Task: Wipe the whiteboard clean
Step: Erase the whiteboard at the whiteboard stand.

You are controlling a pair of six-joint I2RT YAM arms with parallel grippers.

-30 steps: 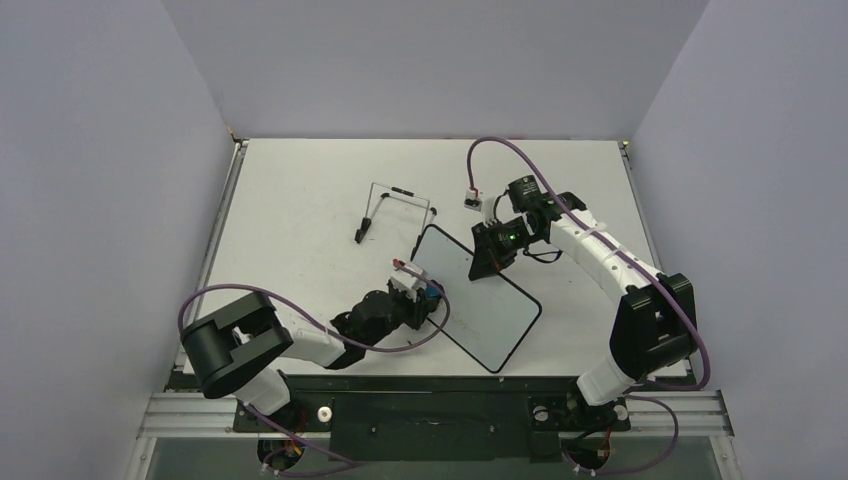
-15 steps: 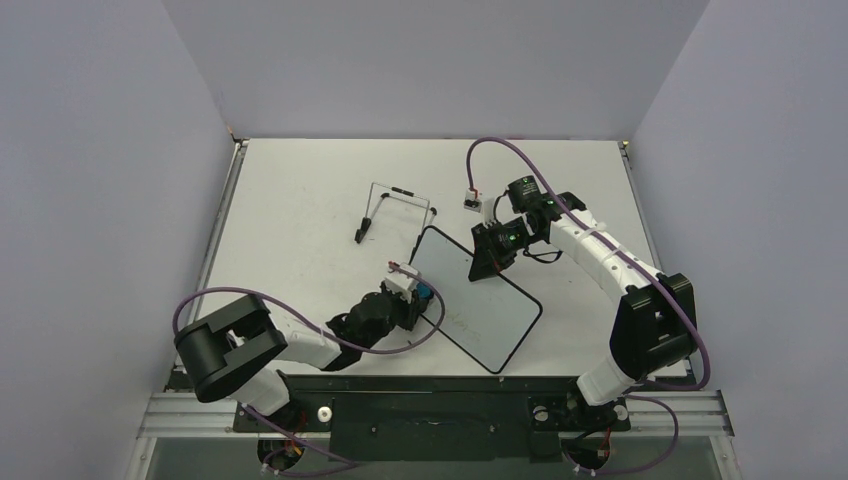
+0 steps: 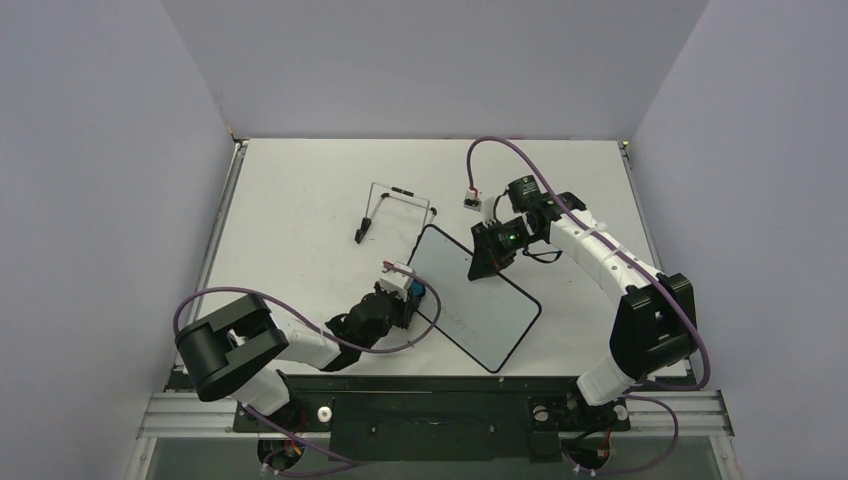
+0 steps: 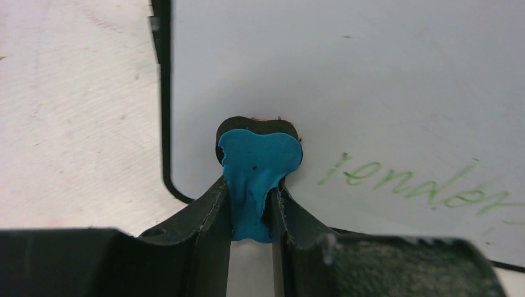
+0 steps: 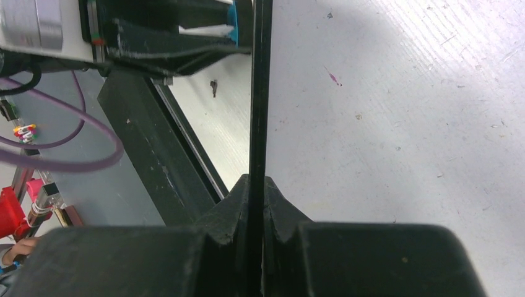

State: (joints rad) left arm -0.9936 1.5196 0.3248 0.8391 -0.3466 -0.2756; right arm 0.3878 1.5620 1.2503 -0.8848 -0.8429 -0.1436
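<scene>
On the white table [image 3: 300,190] between grey walls [image 3: 100,150], left tool [image 4: 252,189] pinches blue eraser [image 4: 260,158], right tool [image 5: 257,182] clamps the whiteboard [image 3: 490,310].

Left arm [image 3: 310,345] lies low by the table's [image 3: 300,190] near edge, left gripper [image 4: 251,204] clamped on the blue eraser [image 4: 257,167]. Right arm [image 3: 600,255] bends in from the right edge, right gripper [image 5: 257,185] pinching the whiteboard's [image 3: 490,310] rim.
</scene>
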